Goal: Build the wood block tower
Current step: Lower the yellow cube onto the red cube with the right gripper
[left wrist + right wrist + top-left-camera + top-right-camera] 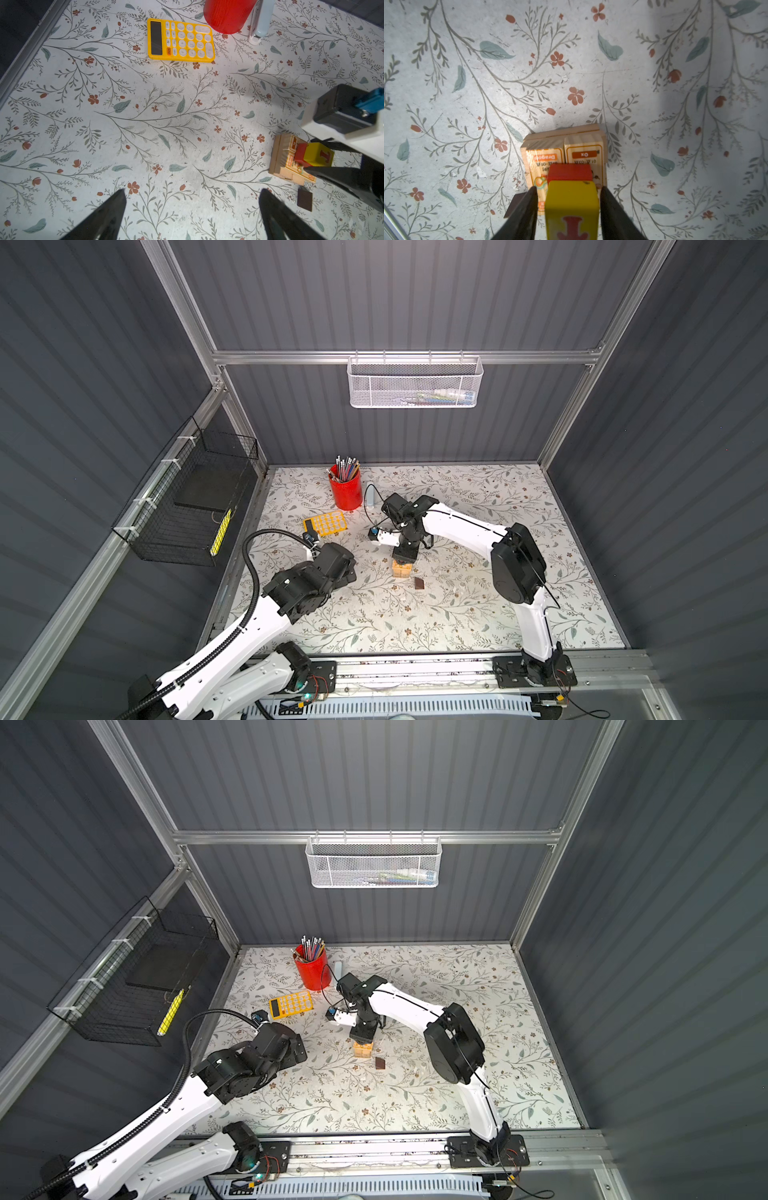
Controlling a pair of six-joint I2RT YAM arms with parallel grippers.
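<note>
The wood block tower (402, 571) (362, 1051) stands mid-table: tan planks under two printed pale blocks (564, 153), then a red cube (570, 172) with a yellow cube (572, 199) on top. My right gripper (568, 189) reaches down over it and is open, its fingers flanking the yellow cube with a thin gap on each side. The left wrist view shows the same stack (286, 160). A dark brown wedge (419, 583) (304, 199) lies flat on the table beside the tower. My left gripper (193, 191) hangs wide open over bare table to the tower's left, holding nothing.
A yellow calculator (325, 524) (180, 40) lies behind the left arm. A red pencil cup (345, 489) and a pale blue stapler (370, 494) stand near the back wall. A white mesh basket (415, 381) and a black wire basket (187, 506) hang on the walls.
</note>
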